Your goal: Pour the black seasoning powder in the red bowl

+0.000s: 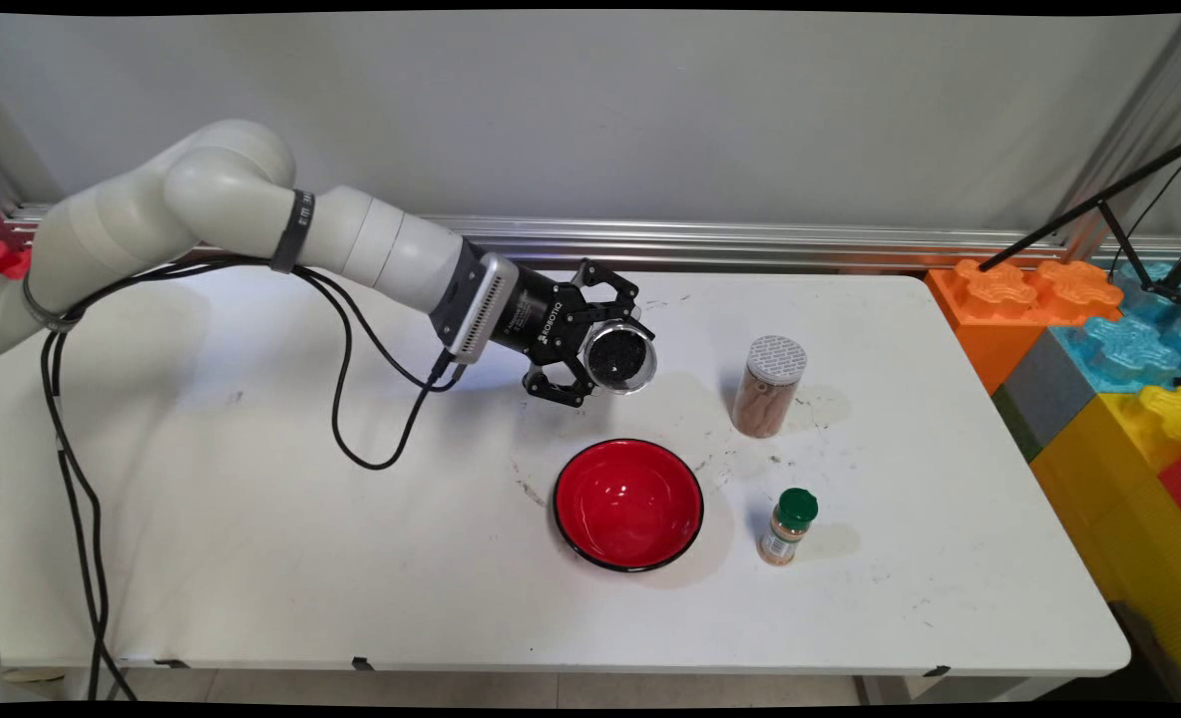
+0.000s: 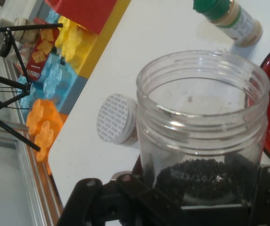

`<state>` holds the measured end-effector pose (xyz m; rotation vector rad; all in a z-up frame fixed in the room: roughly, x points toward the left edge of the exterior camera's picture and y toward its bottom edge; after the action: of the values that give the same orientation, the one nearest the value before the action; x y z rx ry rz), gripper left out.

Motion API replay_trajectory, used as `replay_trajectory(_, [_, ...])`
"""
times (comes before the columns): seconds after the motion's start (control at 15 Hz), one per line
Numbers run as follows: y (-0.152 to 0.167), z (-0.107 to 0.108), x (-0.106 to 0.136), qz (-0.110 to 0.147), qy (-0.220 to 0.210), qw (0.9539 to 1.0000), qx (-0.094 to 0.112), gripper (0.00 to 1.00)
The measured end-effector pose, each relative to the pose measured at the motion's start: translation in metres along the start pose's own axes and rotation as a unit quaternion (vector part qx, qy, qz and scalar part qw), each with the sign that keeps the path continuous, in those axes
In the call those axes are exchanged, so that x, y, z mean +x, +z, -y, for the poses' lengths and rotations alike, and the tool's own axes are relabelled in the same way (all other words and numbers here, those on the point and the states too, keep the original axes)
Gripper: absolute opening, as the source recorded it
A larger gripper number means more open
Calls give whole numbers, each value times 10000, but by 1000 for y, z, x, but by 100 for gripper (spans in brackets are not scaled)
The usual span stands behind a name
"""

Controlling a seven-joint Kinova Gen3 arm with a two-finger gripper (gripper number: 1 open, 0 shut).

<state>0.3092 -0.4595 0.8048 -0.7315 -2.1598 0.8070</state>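
Your gripper (image 1: 605,357) has its fingers clamped around an open clear jar (image 1: 621,358) with dark granules in the bottom, held in the air above the table (image 1: 251,519) with its mouth facing up. It hangs just behind the red bowl (image 1: 628,504), not yet over it. The bowl looks empty, so by my judgement you are in the carry-and-tilt stage. A pour would call for bringing the mouth over the bowl's middle and tipping gently. Keep well apart from the white-lidded jar (image 1: 769,386) and the green-capped shaker (image 1: 788,526) to the right.
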Motion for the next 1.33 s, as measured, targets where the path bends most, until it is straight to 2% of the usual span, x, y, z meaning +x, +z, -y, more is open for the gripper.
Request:
replay_trajectory(0.47, [7, -1, 2, 164, 287, 9995, 10, 0])
replay_trajectory(0.8, [10, -4, 9, 190, 707, 9973, -45, 0])
replay_trajectory(1.07, [13, -6, 17, 171, 1230, 9922, -53, 0])
replay_trajectory(1.33, [16, -6, 23, 172, 1774, 9840, -32, 0])
